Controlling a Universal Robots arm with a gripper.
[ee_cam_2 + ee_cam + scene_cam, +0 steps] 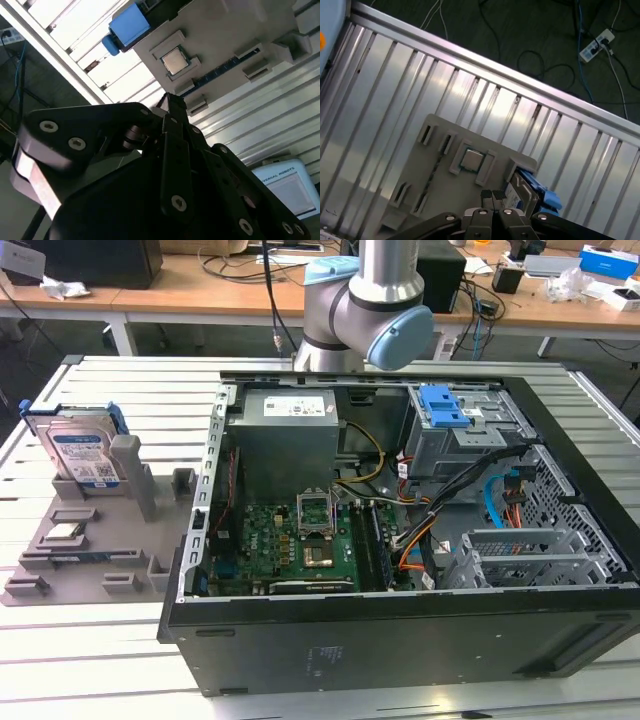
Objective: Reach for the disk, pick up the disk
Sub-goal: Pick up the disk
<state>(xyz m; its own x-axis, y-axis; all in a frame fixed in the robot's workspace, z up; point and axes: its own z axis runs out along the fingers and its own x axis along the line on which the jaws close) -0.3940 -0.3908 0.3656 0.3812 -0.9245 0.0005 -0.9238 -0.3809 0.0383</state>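
Both steps are unfinished. In the exterior view, the disk (85,452) stands upright in a grey holder (130,540) on the slatted counter (100,660), beside an open computer case (400,640), with cluttered desks (200,290) behind. In the second wrist view, the gripper (175,102) hangs above the holder, fingers together and empty. In the first wrist view, the disk sits just beside its tip, and cables (535,60) cross the dark floor (495,30).

A ribbed silver aluminium worktable (110,670) of long slats catches bright overhead light in pale streaks. Behind it runs a long, cluttered light-wood desk (180,298) on white legs. Below, the dark grey floor (530,25), possibly carpet, carries loose black cables (538,51) and a white power strip (596,44).
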